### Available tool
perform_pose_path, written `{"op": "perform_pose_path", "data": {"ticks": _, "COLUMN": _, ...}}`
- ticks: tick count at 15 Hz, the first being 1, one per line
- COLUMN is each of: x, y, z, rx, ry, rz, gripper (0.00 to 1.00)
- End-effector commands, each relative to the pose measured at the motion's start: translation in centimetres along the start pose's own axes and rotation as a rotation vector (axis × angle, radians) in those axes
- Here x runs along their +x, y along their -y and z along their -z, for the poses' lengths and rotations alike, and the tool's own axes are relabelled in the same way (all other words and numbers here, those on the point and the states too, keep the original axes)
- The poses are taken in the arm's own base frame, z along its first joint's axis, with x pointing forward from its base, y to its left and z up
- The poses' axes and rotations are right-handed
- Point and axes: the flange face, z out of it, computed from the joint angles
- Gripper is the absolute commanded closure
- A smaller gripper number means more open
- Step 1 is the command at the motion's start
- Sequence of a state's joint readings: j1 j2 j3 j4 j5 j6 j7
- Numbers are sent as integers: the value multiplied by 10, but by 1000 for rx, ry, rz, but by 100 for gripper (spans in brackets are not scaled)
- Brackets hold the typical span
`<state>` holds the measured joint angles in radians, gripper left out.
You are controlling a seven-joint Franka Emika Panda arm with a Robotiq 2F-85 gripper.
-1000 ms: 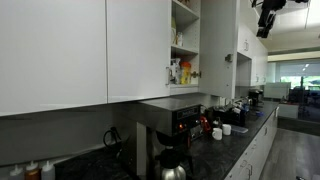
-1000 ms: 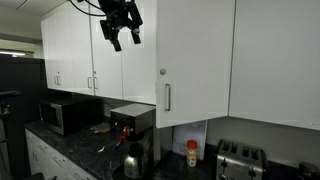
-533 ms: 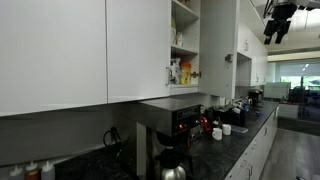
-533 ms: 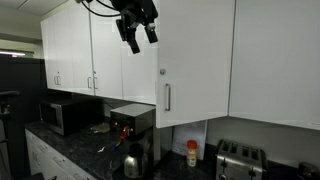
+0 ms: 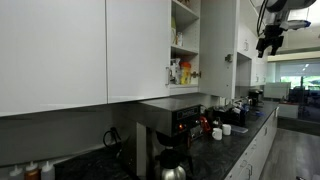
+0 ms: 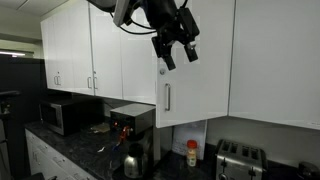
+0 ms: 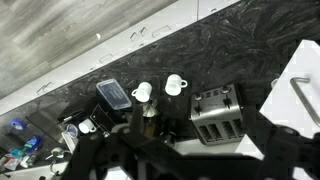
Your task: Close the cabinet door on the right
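Observation:
The white cabinet door point(image 6: 200, 70) with a vertical metal handle point(image 6: 166, 97) stands swung out from the row of wall cabinets. In an exterior view the open cabinet point(image 5: 184, 50) shows shelves with bottles and boxes. My gripper point(image 6: 178, 52) hangs high in front of the door's upper left part, above the handle, with its fingers spread and empty. It also shows at the top right of an exterior view point(image 5: 270, 42). In the wrist view the door and its handle point(image 7: 300, 92) lie at the right edge, and my fingers are dark shapes along the bottom.
A dark stone counter point(image 7: 200, 50) runs below. On it are a steel toaster point(image 7: 218, 115), two white cups point(image 7: 142, 92), a coffee machine point(image 6: 132, 125) and a microwave point(image 6: 62, 115). Closed white cabinets point(image 6: 75, 50) line the wall.
My gripper has moved along the cabinet row and downward, from in front of the neighbouring cabinets to in front of the open door's upper part. The door has not moved.

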<state>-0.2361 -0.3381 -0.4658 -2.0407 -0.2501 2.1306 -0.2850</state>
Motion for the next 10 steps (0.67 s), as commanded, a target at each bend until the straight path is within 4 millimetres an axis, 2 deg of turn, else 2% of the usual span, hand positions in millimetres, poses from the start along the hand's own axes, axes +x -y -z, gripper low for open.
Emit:
{"op": "perform_pose_path", "data": {"ticks": 1, "x": 28, "y": -8, "z": -15, "rx": 15, "ry": -5, "rz": -38, "gripper": 0}}
{"op": "perform_pose_path", "data": {"ticks": 6, "x": 52, "y": -1, "z": -19, "rx": 103, "ry": -55, "rz": -83, "gripper": 0}}
{"op": "perform_pose_path", "data": {"ticks": 10, "x": 63, "y": 5, "z": -18, "rx": 194, "ry": -99, "rz": -110, "gripper": 0}}
